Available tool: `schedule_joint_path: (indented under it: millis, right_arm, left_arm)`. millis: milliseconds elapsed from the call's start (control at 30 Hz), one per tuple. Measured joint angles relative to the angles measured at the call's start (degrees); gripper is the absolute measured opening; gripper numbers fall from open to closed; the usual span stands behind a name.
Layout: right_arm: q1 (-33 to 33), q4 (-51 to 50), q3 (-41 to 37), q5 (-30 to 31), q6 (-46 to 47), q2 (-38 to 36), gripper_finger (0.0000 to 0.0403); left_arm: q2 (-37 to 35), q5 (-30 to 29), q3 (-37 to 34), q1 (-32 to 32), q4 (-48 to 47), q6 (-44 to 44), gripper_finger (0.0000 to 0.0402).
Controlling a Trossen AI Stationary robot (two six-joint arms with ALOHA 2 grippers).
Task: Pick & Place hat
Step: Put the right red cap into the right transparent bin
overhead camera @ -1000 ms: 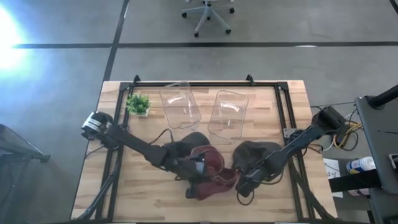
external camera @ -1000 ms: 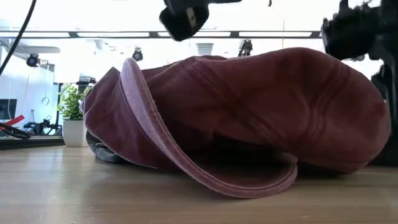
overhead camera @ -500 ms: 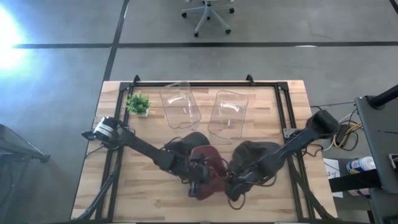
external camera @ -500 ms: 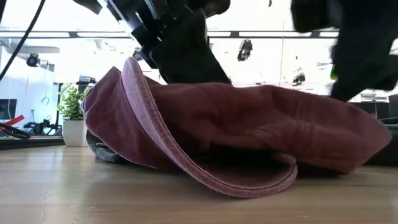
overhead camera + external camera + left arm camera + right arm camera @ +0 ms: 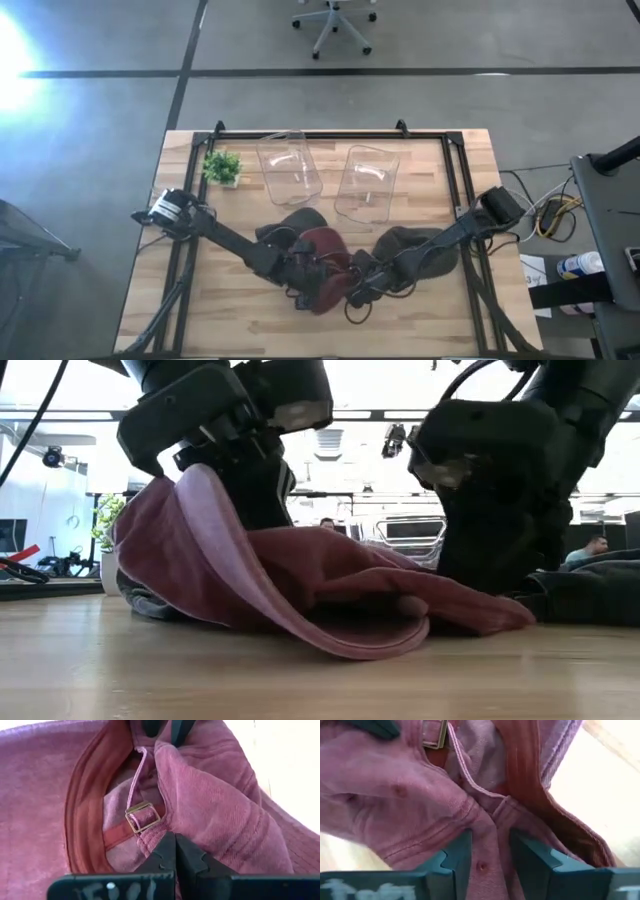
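On the left side of the wooden table [image 5: 200, 300] the left arm reaches toward the middle. The left gripper [image 5: 303, 272] is pressed down on the left part of the maroon hat [image 5: 322, 262], and its fingers [image 5: 167, 851] are together, pressing on the fabric beside the brass buckle [image 5: 142, 817] of the strap. The hat lies crumpled on the table near the front edge, in the middle, between the two grippers. On its right part sits the right gripper [image 5: 360, 288]; its fingers [image 5: 460, 851] stand a little apart with a fold of the hat's cloth lying loose between them. A dark grey hat [image 5: 415, 248] lies just to the right, under the right arm.
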Motion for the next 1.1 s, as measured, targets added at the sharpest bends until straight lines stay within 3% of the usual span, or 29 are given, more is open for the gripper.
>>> schedule_joint_path:
  millis: [333, 533, 833, 967, 1100]
  right_arm:
    - [3.0, -1.7, -1.2, 0.3, 3.5, -1.8, 0.0132]
    - [3.1, -2.3, -0.7, 0.6, 3.0, -3.5, 0.0132]
    - [4.4, -2.1, 3.8, 2.9, -16.2, -12.9, 0.0132]
    - [5.8, -1.8, 6.1, -1.5, -29.1, -10.3, 0.0132]
    - [5.7, -2.1, 9.1, -1.0, -33.1, -4.6, 0.0139]
  left_arm:
    - [-0.2, -0.4, -3.8, -2.4, 0.7, -3.8, 0.0]
    - [-0.5, -0.4, -2.0, -3.4, 2.3, -1.4, 0.0]
    - [-1.7, -1.5, 1.5, -3.2, 3.0, 2.8, 0.0]
    - [-1.7, -1.7, 1.6, -3.2, 3.1, 3.2, 0.0]
    - [-1.7, -1.7, 1.5, -3.2, 1.4, 3.8, 0.0]
